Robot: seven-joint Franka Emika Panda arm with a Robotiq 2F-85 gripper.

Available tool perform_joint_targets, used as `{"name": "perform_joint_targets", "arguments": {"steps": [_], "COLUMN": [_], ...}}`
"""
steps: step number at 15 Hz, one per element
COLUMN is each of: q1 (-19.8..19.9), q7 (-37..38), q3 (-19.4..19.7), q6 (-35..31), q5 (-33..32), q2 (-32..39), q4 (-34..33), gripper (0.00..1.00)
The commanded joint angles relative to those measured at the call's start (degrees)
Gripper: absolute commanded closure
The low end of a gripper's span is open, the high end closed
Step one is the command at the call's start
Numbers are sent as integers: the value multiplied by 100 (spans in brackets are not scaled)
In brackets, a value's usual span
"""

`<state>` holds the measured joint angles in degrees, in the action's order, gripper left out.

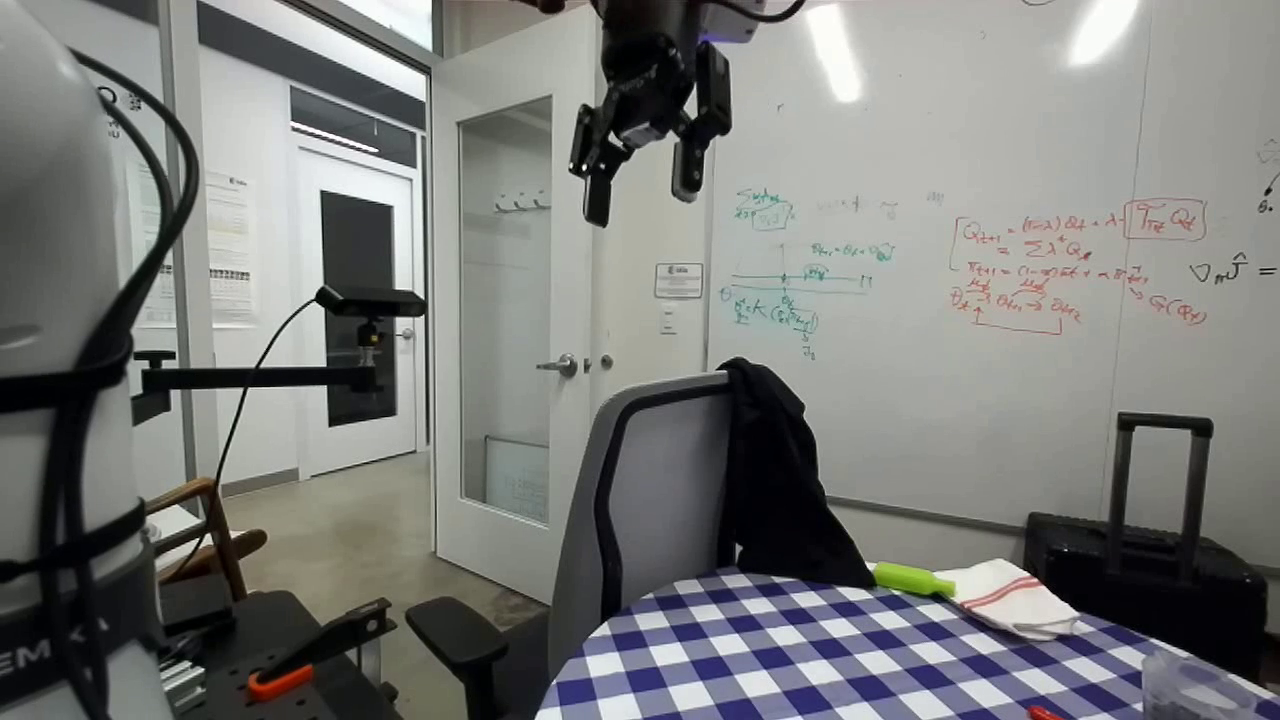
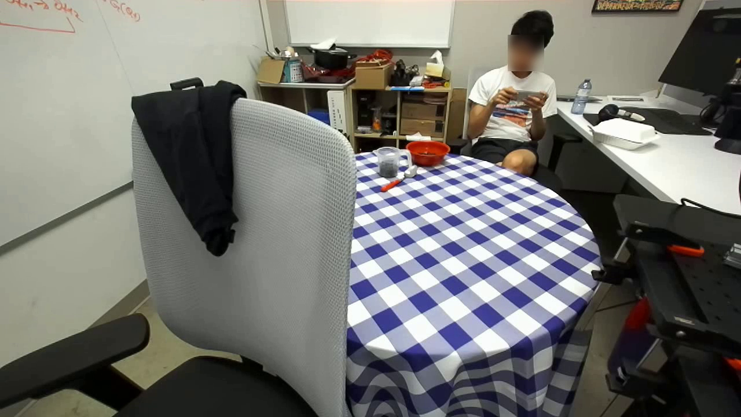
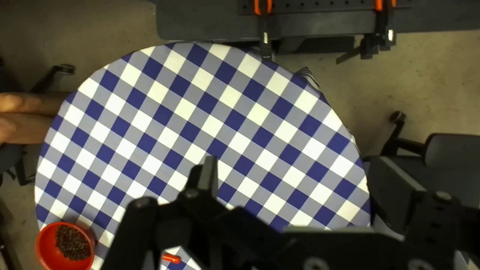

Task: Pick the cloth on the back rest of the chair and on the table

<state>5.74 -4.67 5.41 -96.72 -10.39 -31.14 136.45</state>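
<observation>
Below and right of fingers (image 1: 688,172), which hang apart, in an exterior view: black cloth (image 1: 785,480) over grey back rest (image 1: 665,480); lower end at edge of checkered surface (image 1: 740,660), touching or not, cannot tell. In an exterior view: back rest hides cloth's far fall; chair seat (image 2: 214,391) cut off at bottom. Wrist view: fingers blurred, apart; red bowl (image 3: 45,245) left of them, cut off.

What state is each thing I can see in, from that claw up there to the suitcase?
Gripper: open, empty.
Chair backrest: upright.
Black cloth: draped over the backrest.
Checkered tablecloth: spread over the table.
Striped towel: folded.
Red bowl: partly filled with dark pieces.
Door: open.
Suitcase: handle pulled up.
Bottle: upright.
</observation>
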Motion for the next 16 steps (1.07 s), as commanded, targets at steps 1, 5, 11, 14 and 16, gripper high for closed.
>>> {"name": "perform_joint_targets", "arguments": {"steps": [1, 5, 11, 14, 16], "q1": [-64, -85, -84, -112, -130], "q7": [1015, 2129, 3331, 3917, 4270], "q3": [-185, -335, -253, -216, -215], "q6": [246, -156, -739, -1130, -1472], "q5": [748, 1548, 2588, 3061, 3381], "q2": [971, 2040, 3468, 3977, 4221], "q4": [-918, -1817, -3277, -3841, -4106], "gripper": [0, 0, 0, 0, 0]}}
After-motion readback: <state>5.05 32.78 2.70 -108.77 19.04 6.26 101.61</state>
